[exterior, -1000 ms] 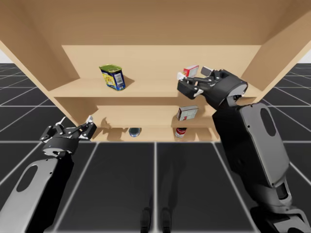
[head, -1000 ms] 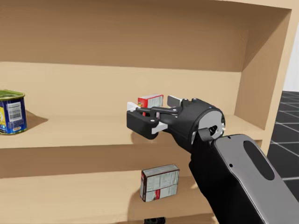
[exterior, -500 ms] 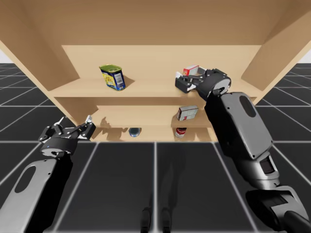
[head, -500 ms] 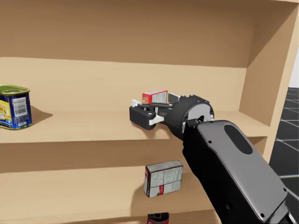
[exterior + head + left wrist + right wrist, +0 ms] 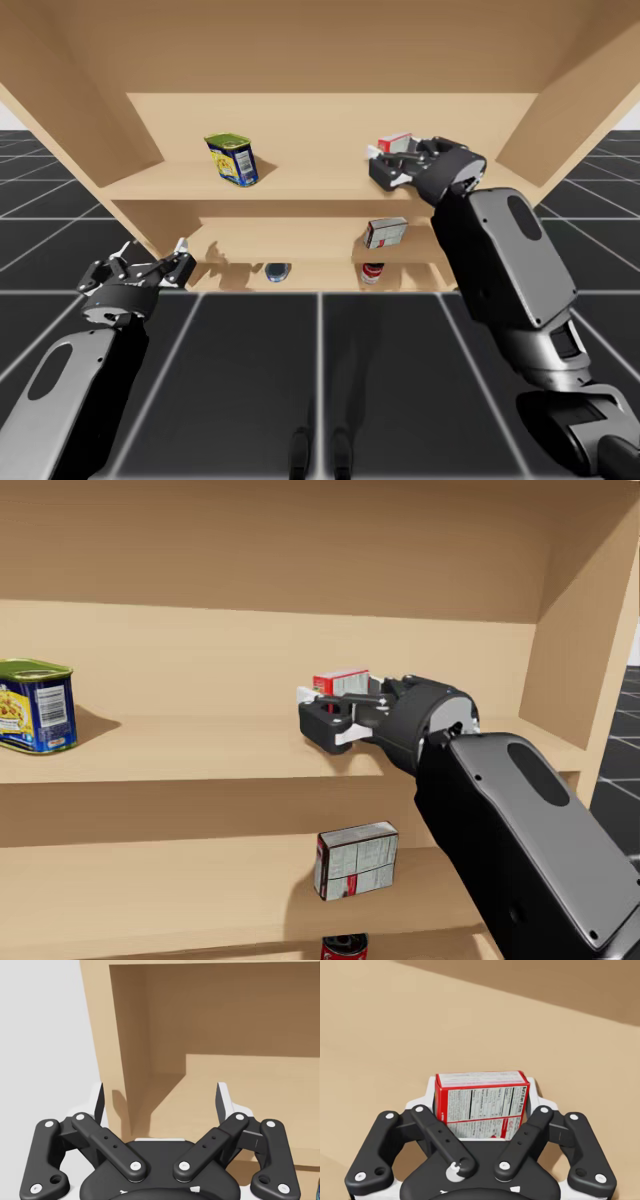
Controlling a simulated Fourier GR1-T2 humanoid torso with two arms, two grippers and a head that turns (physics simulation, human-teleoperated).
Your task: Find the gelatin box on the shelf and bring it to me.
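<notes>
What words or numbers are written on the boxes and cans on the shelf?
Red box in my right gripper: a white panel of small print, too blurred to read.
Blue and yellow can: a label with a white patch, nothing readable.
Grey and red box on the lower shelf: print too small to read.

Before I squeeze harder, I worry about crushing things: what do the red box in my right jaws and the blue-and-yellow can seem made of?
The red box: probably thin printed cardboard, matte, judging by flat panels, crisp edges and print. The blue-and-yellow can: likely metal under a printed label, slightly glossy, with a raised rim around its lid.
</notes>
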